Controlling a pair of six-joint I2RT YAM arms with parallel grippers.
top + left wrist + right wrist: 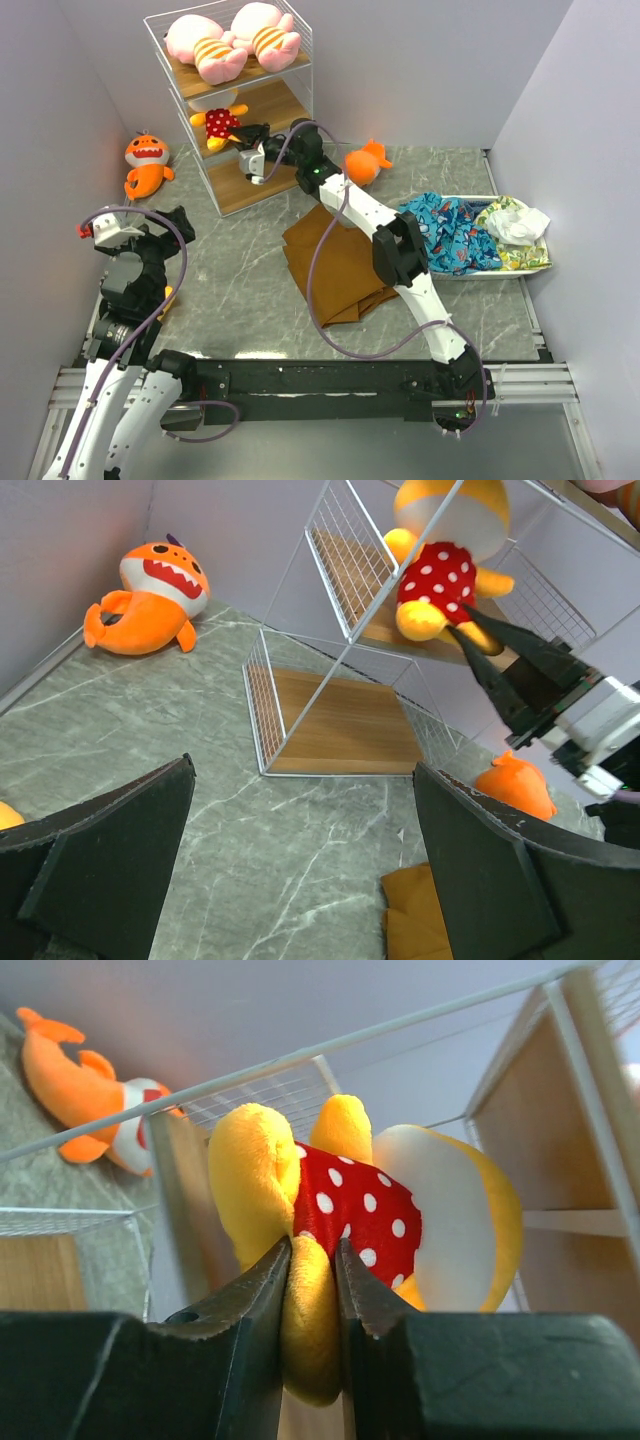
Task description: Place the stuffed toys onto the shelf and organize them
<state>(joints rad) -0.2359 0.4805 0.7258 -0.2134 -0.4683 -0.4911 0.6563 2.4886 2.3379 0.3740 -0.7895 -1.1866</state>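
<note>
Shelf (pixel 262 190): white wire, matt wood. Polka-dot toy (pixel 350 1210): plush.

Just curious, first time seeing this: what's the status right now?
Left gripper open, empty. Right gripper shut on polka-dot toy, middle board of shelf. Pink toys on top; orange sharks on table. Nothing seen blocking.

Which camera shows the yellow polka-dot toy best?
Right wrist: the polka-dot toy fills the frame, its leg in the right tool. Left wrist shows it behind the shelf wires; top view, small, half hidden.
</note>
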